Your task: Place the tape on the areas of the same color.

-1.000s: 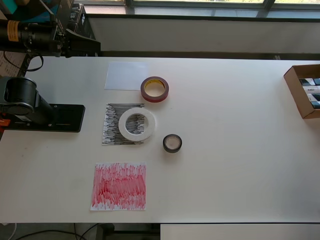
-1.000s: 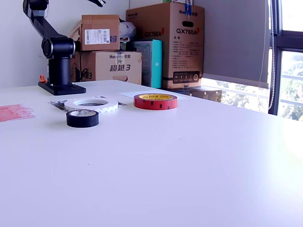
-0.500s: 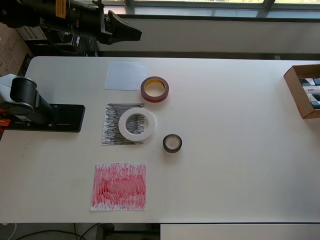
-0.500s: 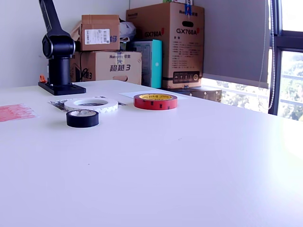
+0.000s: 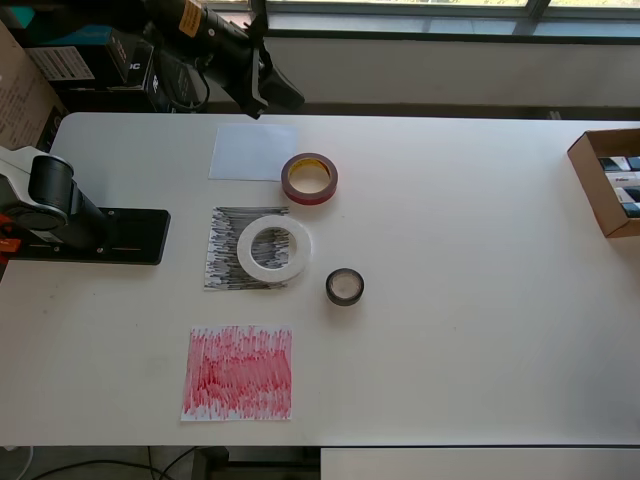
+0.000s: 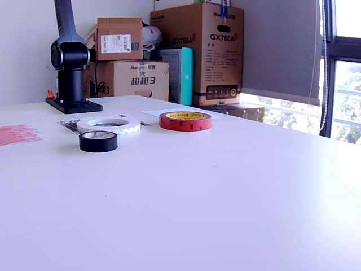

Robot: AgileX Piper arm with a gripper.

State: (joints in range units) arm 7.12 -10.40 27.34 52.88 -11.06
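Note:
In the overhead view the dark-red tape (image 5: 309,194) lies partly on the lower right corner of the plain white area (image 5: 248,151). Below it the white tape (image 5: 301,250) rests on the right part of the black-streaked area (image 5: 222,252). To its lower right the small black roll (image 5: 331,290) sits on bare table. The red-streaked area (image 5: 238,372) lies near the front edge with nothing on it. My gripper (image 5: 283,98) hangs high over the table's far edge, above the white area and holding nothing; its jaws are too dark to read. The exterior view shows the red tape (image 6: 184,121), the white tape (image 6: 109,125) and the black roll (image 6: 98,141), but not the gripper.
The arm's black base (image 5: 110,236) is bolted at the overhead view's left. An open cardboard box (image 5: 590,170) stands at the right edge. In the exterior view, stacked cartons (image 6: 197,53) rise behind the table.
My arm has swung rightward across the far edge, and the gripper now tilts down toward the white area. The tapes and papers have not moved.

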